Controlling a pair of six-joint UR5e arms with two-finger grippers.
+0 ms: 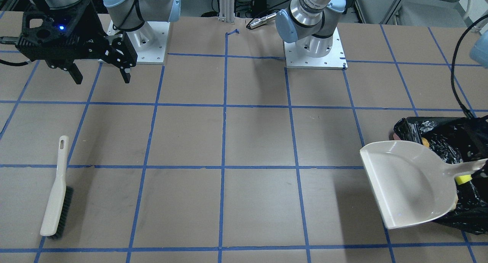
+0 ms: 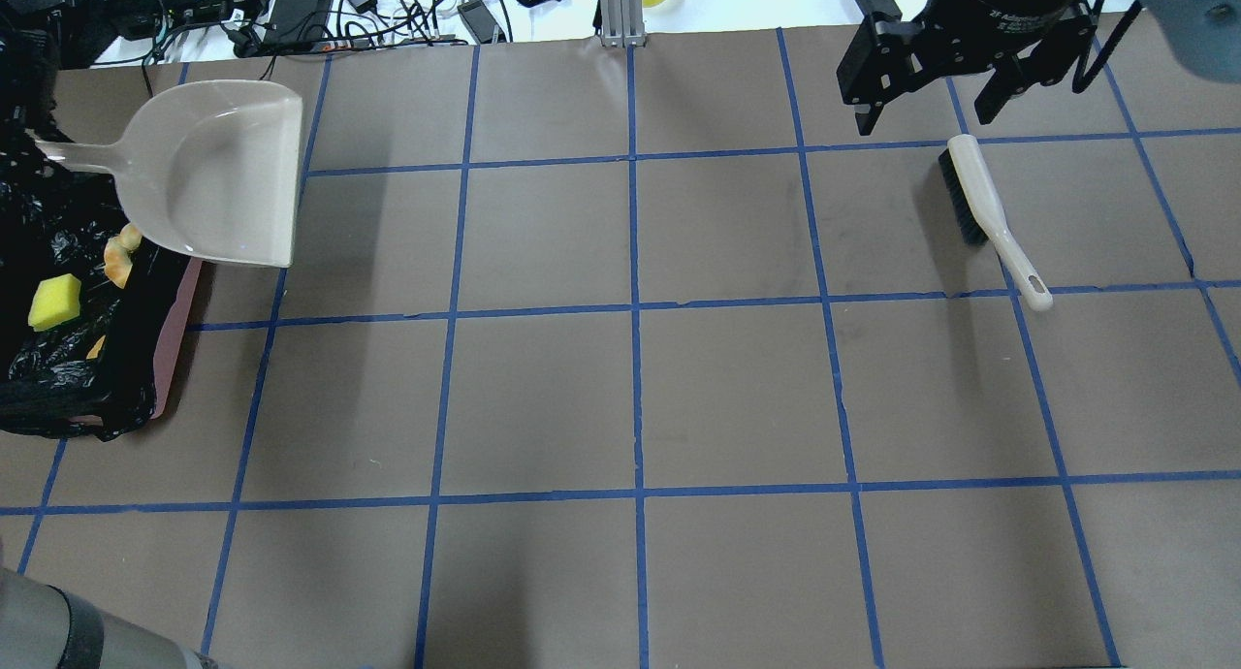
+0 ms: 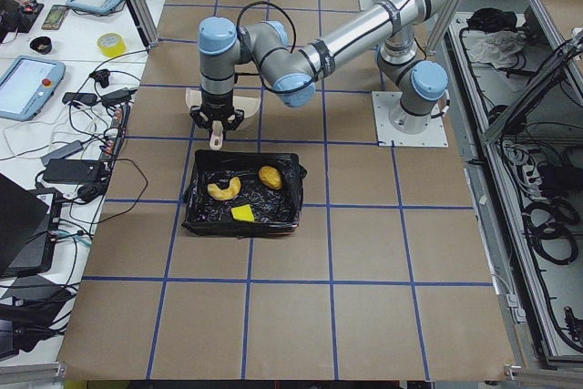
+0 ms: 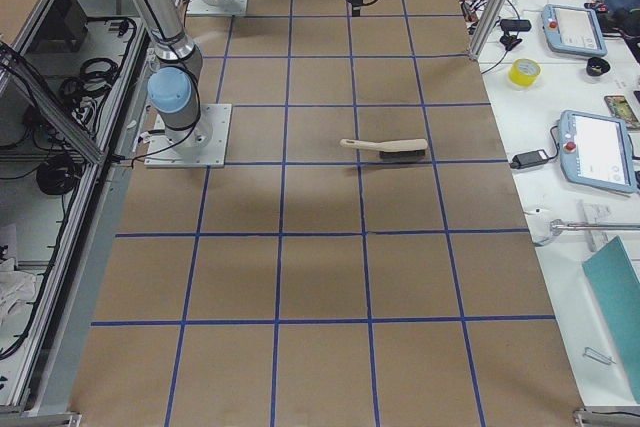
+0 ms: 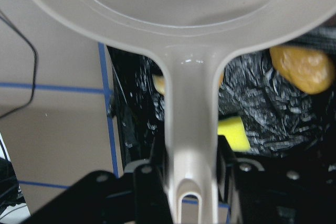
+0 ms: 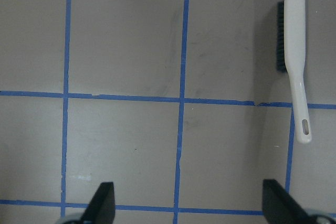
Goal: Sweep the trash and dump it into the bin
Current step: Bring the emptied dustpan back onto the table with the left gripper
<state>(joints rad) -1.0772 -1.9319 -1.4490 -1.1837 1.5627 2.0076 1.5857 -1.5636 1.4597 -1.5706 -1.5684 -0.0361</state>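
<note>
The pink bin [image 2: 179, 334], lined with a black bag [image 3: 196, 207], sits at the table's left end. All three trash pieces lie inside it: the orange-yellow lump [image 3: 270, 176], the cream crescent [image 3: 224, 189] and the yellow-green wedge [image 2: 54, 301]. My left gripper [image 5: 191, 166] is shut on the handle of the beige dustpan [image 2: 218, 170], held tilted above the bin's far end. The pan looks empty. My right gripper [image 2: 926, 111] is open and empty, raised above the table near the brush [image 2: 984, 204].
The beige brush with black bristles [image 1: 57, 190] lies flat on the table at the right side. Cables and devices lie beyond the table's far edge [image 2: 291, 10]. Blue tape lines grid the brown table [image 2: 630, 407].
</note>
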